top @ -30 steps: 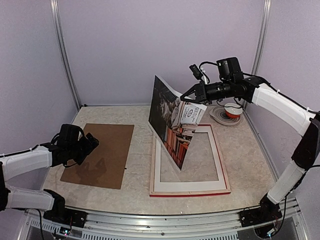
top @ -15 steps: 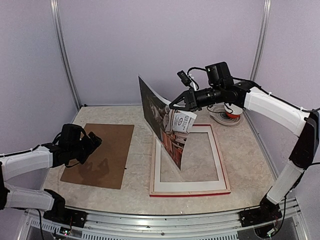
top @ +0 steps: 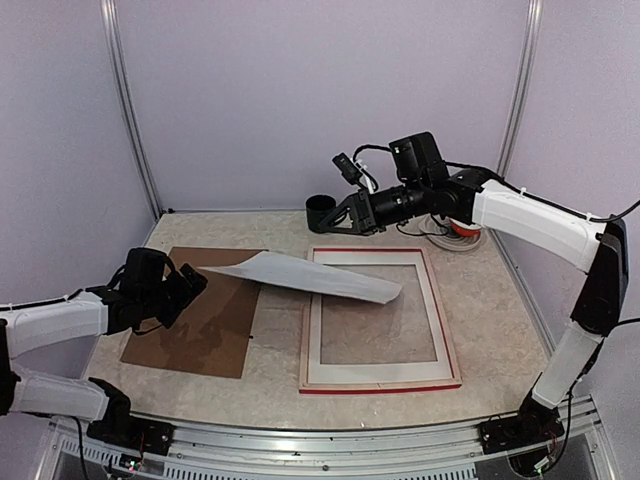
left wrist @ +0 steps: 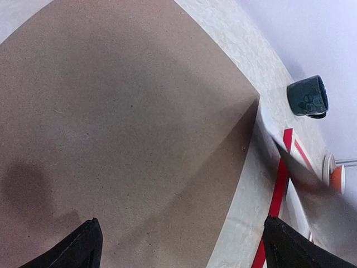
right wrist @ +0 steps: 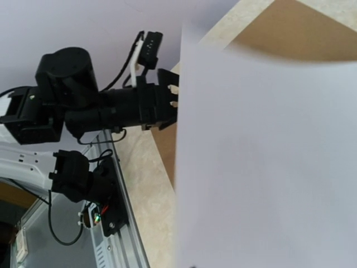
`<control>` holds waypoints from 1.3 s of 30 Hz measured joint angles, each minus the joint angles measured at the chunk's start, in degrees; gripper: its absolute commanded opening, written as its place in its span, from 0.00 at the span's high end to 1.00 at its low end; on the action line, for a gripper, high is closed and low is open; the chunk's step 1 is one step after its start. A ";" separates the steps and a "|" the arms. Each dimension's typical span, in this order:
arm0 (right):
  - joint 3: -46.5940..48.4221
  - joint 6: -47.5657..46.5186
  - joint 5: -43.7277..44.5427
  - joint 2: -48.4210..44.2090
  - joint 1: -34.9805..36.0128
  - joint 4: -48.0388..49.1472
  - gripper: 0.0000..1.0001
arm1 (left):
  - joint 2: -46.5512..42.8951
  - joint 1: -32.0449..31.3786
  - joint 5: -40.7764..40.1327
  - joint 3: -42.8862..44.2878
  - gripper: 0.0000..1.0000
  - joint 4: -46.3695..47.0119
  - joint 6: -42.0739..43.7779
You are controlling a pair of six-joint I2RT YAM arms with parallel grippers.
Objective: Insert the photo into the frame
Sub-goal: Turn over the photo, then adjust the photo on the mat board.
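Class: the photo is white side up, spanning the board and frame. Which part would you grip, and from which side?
Probably its left corner, from the left: the photo bows and that end seems raised off the brown board, casting a shadow, so fingers can slip above and below it. The open left gripper is close.

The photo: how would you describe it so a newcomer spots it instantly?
Above the table, between the brown board and the red frame, the photo spans both, plain white side up. Unlike the flat white mat, it is bowed and has no cut-out.
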 measured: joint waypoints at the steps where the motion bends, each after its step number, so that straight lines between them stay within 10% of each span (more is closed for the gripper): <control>1: 0.00 0.02 0.00 0.04 0.15 0.22 0.90 | 0.15 -0.04 0.13 0.00 0.01 0.35 -0.02; 8: 0.02 0.00 -0.02 1.70 0.98 0.68 0.87 | 0.24 -0.31 1.36 -0.02 0.01 2.99 -0.81; 19: 0.52 -3.91 4.52 2.75 -0.63 -2.71 0.26 | -0.57 -3.34 1.22 -1.14 0.01 4.57 -3.23; 39: 15.87 -11.17 13.40 23.19 -18.43 -9.51 0.03 | 18.29 -20.35 5.55 9.16 0.01 6.58 -5.70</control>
